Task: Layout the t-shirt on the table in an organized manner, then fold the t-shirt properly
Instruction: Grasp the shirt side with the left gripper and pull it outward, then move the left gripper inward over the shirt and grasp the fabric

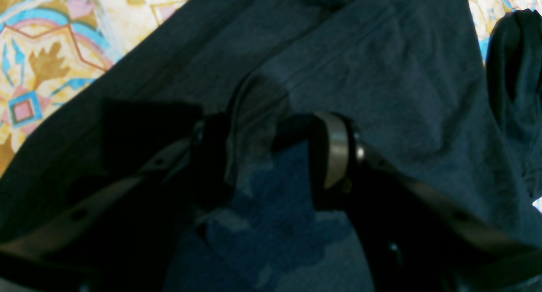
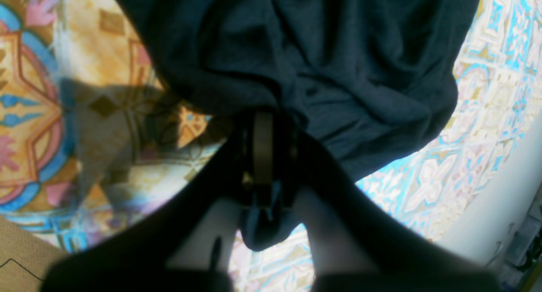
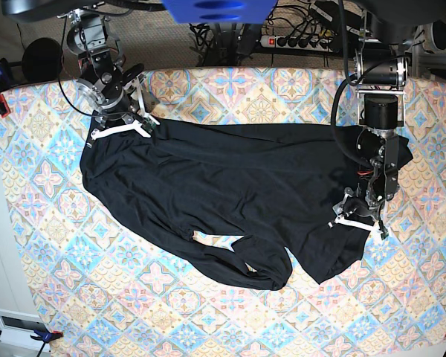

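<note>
The t-shirt (image 3: 230, 193) is spread, still rumpled, across the patterned worktop (image 3: 44, 245). A far corner is pinched in the closed right end effector (image 2: 263, 156), presumably so the cloth can be pulled taut. The left end effector (image 1: 271, 152) is held wide astride a raised fold (nothing gripped).

The base view looks straight down from high above, taking in nearly the whole desk (image 3: 230, 312) and both arms. Each wrist view sits close behind its own claw, facing along the fingers at fabric just beyond. The left claw (image 1: 271, 156) works at the scene's right, the right claw (image 2: 264, 144) at far left; the t-shirt (image 3: 230, 186) appears in all three views.
</note>
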